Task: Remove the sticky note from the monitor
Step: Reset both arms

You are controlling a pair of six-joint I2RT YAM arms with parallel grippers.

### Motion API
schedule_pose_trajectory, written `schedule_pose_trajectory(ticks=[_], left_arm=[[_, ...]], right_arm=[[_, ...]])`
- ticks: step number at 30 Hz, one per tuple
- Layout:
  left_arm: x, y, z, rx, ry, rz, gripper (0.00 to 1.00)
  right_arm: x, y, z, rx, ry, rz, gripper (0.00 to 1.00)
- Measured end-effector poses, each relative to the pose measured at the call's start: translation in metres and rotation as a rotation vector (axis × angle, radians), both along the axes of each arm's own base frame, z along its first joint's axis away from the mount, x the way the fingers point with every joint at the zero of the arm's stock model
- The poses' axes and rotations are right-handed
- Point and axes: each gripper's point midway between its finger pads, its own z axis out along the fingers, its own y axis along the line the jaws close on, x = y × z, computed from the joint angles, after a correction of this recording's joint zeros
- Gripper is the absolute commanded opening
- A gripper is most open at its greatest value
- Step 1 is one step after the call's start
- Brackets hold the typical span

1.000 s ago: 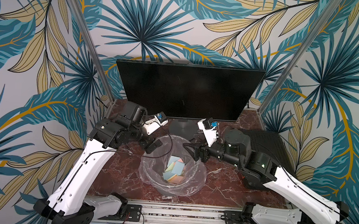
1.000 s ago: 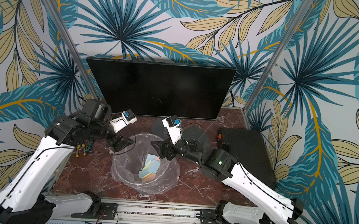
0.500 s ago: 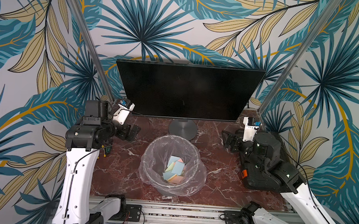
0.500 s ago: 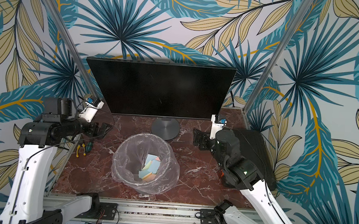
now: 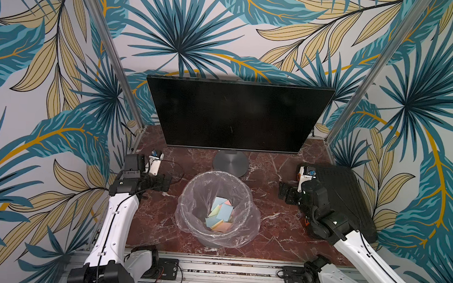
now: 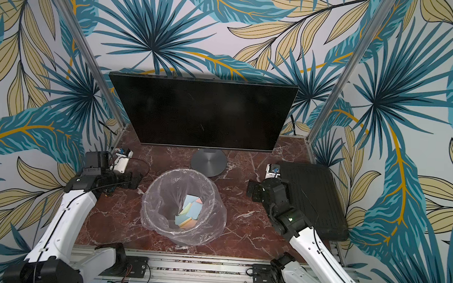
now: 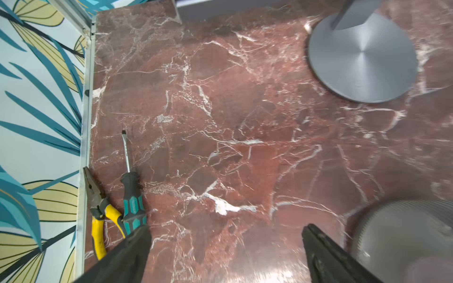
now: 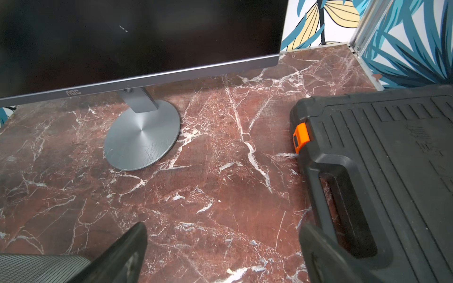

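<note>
While the monitor (image 5: 235, 115) stands dark, left pincer (image 7: 225, 227) and right pincer (image 8: 223, 225) are held spread over the tabletop (image 5: 276, 227), flanking the bin (image 5: 202, 198).

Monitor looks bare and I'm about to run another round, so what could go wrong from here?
The open right gripper hangs beside the black case; a sideways swing might catch its handle. The open left gripper sits near the bag-lined bin, which might snag and spill its notes. The screwdriver and pliers lying close by could get knocked.
</note>
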Motion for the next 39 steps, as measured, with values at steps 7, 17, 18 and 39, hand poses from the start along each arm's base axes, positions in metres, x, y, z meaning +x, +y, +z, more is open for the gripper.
schedule_pose_trajectory(ticks=[7,17,18,39], left_arm=[[0.02,0.005,-0.021,0.0,-0.123,0.025,1.0],[0.051,-0.001,-0.032,-0.106,-0.32,0.034,1.0],[0.052,-0.003,-0.032,-0.122,-0.347,0.031,1.0],[0.079,-0.039,-0.049,-0.165,-0.577,-0.034,1.0]], right_arm=[[0.0,0.002,0.02,0.02,-0.078,0.025,0.99],[-0.002,0.002,0.025,-0.003,-0.107,0.047,1.0],[-0.002,0.001,0.023,-0.007,-0.106,0.044,0.99],[-0.003,-0.014,0.007,-0.094,-0.179,0.0,0.99]])
